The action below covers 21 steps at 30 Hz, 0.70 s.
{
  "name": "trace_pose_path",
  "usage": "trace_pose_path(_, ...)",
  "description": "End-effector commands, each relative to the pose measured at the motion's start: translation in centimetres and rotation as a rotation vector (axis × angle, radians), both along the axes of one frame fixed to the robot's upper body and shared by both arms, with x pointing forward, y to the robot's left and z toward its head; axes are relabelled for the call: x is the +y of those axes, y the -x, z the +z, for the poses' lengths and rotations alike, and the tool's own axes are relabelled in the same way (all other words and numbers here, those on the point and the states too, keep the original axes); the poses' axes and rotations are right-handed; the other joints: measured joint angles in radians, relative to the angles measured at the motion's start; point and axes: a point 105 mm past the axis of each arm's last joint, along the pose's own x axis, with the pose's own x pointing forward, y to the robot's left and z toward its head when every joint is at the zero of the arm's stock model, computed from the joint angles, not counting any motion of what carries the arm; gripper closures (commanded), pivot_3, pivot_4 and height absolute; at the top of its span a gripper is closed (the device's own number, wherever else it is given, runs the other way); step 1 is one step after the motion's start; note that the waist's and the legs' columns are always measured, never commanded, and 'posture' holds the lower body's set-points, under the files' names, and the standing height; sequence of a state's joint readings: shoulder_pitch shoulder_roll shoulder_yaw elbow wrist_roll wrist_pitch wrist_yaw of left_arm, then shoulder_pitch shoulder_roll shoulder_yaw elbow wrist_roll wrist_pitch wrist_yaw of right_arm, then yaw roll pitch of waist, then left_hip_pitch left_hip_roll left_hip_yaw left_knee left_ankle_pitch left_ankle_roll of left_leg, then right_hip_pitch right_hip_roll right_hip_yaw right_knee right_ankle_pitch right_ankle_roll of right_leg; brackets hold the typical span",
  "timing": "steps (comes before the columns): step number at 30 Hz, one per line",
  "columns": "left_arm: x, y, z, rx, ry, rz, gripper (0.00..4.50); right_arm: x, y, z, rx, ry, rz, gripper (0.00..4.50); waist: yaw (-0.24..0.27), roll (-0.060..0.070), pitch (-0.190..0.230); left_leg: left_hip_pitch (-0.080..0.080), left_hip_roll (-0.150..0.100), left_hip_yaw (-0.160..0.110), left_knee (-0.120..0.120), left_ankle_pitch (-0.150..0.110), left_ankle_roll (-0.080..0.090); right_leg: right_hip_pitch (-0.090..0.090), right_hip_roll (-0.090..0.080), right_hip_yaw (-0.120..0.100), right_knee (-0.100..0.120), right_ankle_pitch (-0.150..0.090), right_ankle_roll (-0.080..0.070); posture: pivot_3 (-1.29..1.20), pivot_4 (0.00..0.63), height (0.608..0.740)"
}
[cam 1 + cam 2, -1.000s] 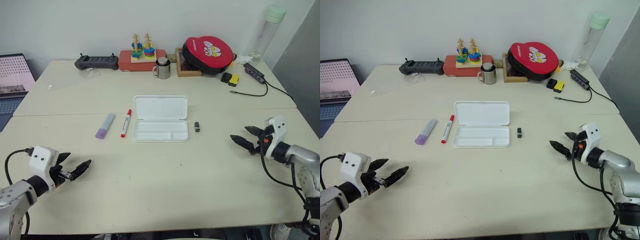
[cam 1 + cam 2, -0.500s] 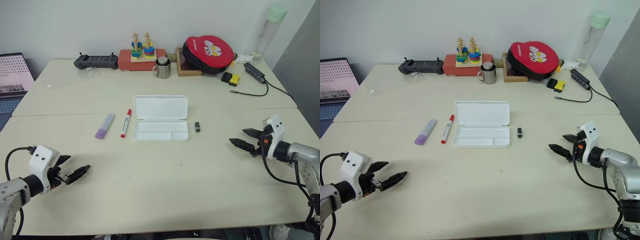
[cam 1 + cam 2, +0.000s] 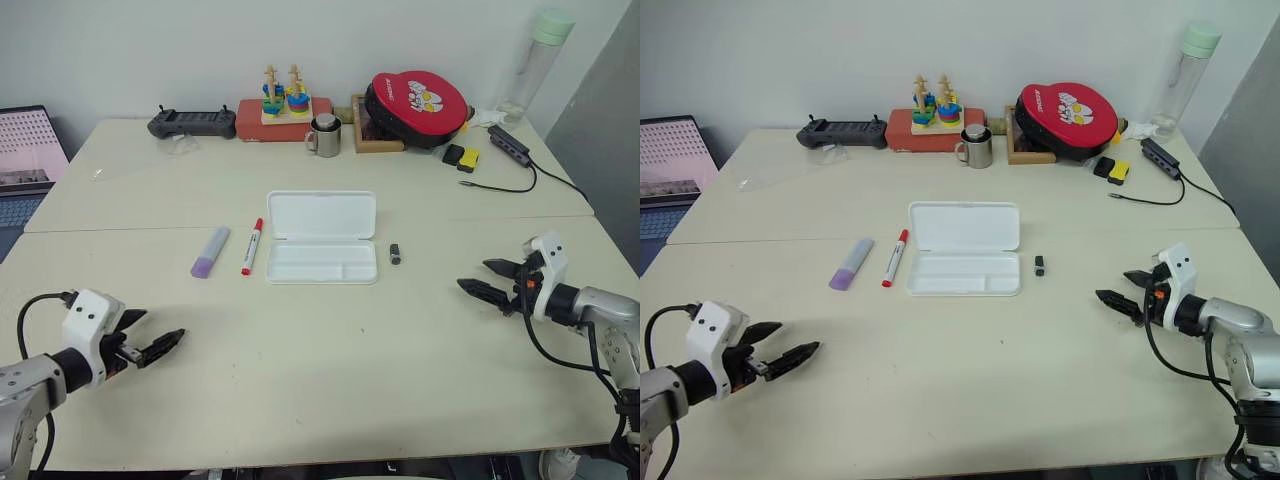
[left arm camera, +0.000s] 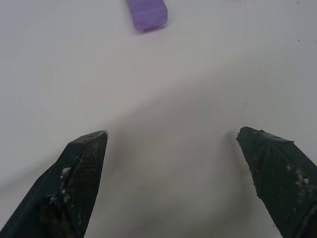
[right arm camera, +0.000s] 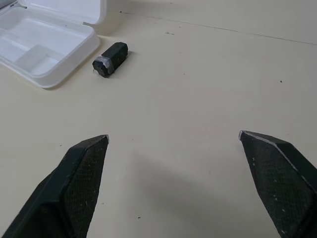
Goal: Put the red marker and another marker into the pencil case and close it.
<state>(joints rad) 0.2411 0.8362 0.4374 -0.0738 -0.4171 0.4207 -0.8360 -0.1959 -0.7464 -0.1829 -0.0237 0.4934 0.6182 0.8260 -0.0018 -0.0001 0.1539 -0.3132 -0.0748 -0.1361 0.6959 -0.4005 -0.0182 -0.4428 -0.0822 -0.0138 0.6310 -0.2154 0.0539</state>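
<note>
Left gripper [image 3: 160, 345]: two black fingers spread wide, holding nothing, low over the near left part of the table [image 3: 330, 380]. Right gripper [image 3: 487, 281]: two black fingers likewise spread, empty, over the right side of the table, pointing toward the centre.

Markers, two. Lilac marker [image 3: 210, 251]: short, thick, pale violet body with a darker purple near end; lies flat, ahead of the left gripper and well apart from it. Its purple end also shows in the left wrist view [image 4: 146, 13]. Red marker [image 3: 252, 245]: slim white barrel, red cap at the far end, red tip at the near end; lies flat just beside the lilac one, between it and the case, touching neither.

Pencil case [image 3: 322, 238], one: flat white plastic box with rounded corners, lying open at the table's centre, lid folded back on the far side, tray toward the robot. The tray is split into compartments, all bare.

Small black object [image 3: 394, 254], one: stubby, with a greyish end, just beside the case's right edge, not touching.

Far edge of table: one black controller [image 3: 192, 123], one red box [image 3: 275, 122] carrying two coloured ring-stacking toys, one metal mug [image 3: 324, 136], one red round case [image 3: 418, 104], one tall clear bottle with a green cap [image 3: 538, 62], one cable hub [image 3: 508, 145]. One laptop [image 3: 28, 160] at the left.
</note>
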Motion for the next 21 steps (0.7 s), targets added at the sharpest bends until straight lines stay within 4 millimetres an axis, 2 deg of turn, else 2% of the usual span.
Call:
trace_pose_path(1,-0.4,-0.8,1.9,-0.073,0.008,-0.005,0.0,0.6,0.1,1.7,-0.057,-0.011,0.028,0.07,0.0,0.0,0.0,0.0,0.0,0.0,0.0,0.0,0.0,0.0,0.0,0.0,0.0,0.0,0.0,0.0,0.15,0.74)
trace_pose_path(2,-0.6,-1.1,2.3,-0.085,0.019,-0.008,0.0,0.7,0.1,1.9,-0.06,-0.016,0.034,0.07,0.001,0.0,0.0,0.0,0.0,0.0,0.0,0.0,0.0,0.0,0.0,0.0,0.0,0.0,0.0,0.0,0.15,0.74)
trace_pose_path(3,-1.8,-1.6,3.5,-0.121,0.063,-0.045,0.0,1.5,0.0,2.7,-0.075,-0.026,0.064,0.07,0.001,0.0,0.0,0.0,0.0,0.0,0.0,0.0,0.0,0.0,0.0,0.0,0.0,0.0,0.0,0.0,0.15,0.74)
trace_pose_path(5,-5.2,-2.5,6.0,-0.177,0.149,-0.164,0.0,3.6,-0.3,4.5,-0.108,-0.02,0.157,0.07,0.001,0.0,0.001,0.0,0.0,0.0,0.0,0.0,0.0,0.0,0.0,0.0,0.0,0.0,0.0,0.0,0.15,0.74)
trace_pose_path(7,-7.8,-2.9,7.3,-0.197,0.184,-0.255,0.0,5.5,-0.5,5.2,-0.119,0.017,0.24,0.07,0.0,0.0,0.001,-0.001,0.0,0.0,0.002,0.0,0.0,0.0,0.0,0.0,0.0,0.001,0.001,0.0,0.15,0.74)
trace_pose_path(10,-11.6,-3.4,7.7,-0.196,0.216,-0.392,0.0,9.2,-0.8,4.4,-0.087,0.129,0.41,0.07,-0.003,0.0,0.001,0.0,0.0,0.0,0.001,0.0,0.0,0.0,0.0,0.0,0.0,0.002,0.001,0.0,0.15,0.74)
trace_pose_path(13,-14.3,-3.4,7.6,-0.184,0.242,-0.499,0.0,12.2,-0.8,3.0,-0.048,0.239,0.555,0.07,-0.009,0.0,0.001,0.0,0.0,0.001,0.001,0.0,0.0,-0.001,0.0,0.0,-0.001,0.002,0.0,0.0,0.15,0.74)
trace_pose_path(16,-15.8,-3.3,7.1,-0.175,0.23,-0.568,0.0,14.6,-1.1,2.5,-0.03,0.274,0.64,0.07,-0.016,-0.001,0.002,-0.002,0.0,0.001,0.001,0.0,0.0,-0.002,0.0,0.0,-0.002,0.002,0.001,0.0,0.15,0.74)
trace_pose_path(21,-16.7,-3.7,6.8,-0.184,0.213,-0.623,0.0,17.8,-2.9,2.2,-0.054,0.32,0.689,0.07,-0.024,-0.001,0.002,-0.002,-0.001,0.001,0.002,0.0,0.0,-0.003,0.0,-0.001,-0.002,0.002,0.0,0.0,0.15,0.74)
